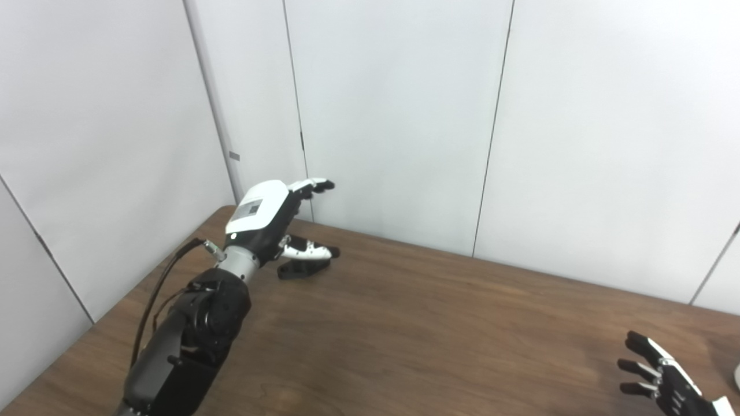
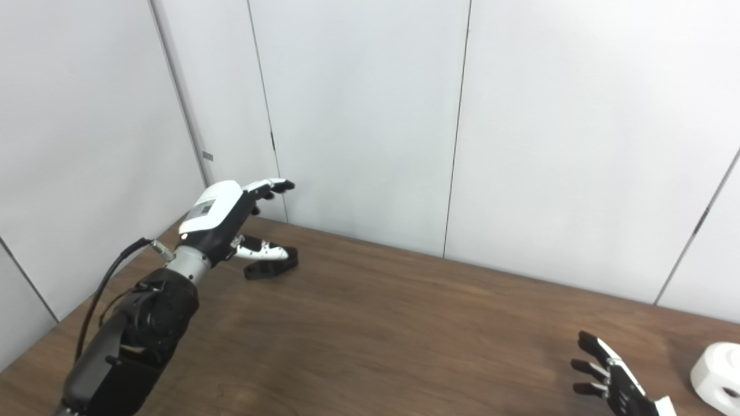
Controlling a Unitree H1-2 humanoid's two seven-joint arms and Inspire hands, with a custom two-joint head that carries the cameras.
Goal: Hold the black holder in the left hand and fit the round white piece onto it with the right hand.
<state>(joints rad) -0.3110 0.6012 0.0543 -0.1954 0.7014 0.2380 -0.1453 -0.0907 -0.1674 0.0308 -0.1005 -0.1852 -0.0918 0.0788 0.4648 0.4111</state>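
The left hand, fingers apart, hovers over the black holder at ten o'clock on the worktop, while the right hand, also spread, waits beside the round white piece at four o'clock; a shallow closing could skid the holder away.

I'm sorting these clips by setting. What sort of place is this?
Probably a lab or test booth: a bare wooden table boxed in by plain white wall panels, with only the black holder and round white piece.

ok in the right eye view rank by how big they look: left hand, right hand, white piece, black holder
1. left hand
2. right hand, cut off by the frame edge
3. white piece, also cut off, so its rank against the right hand is unsure
4. black holder
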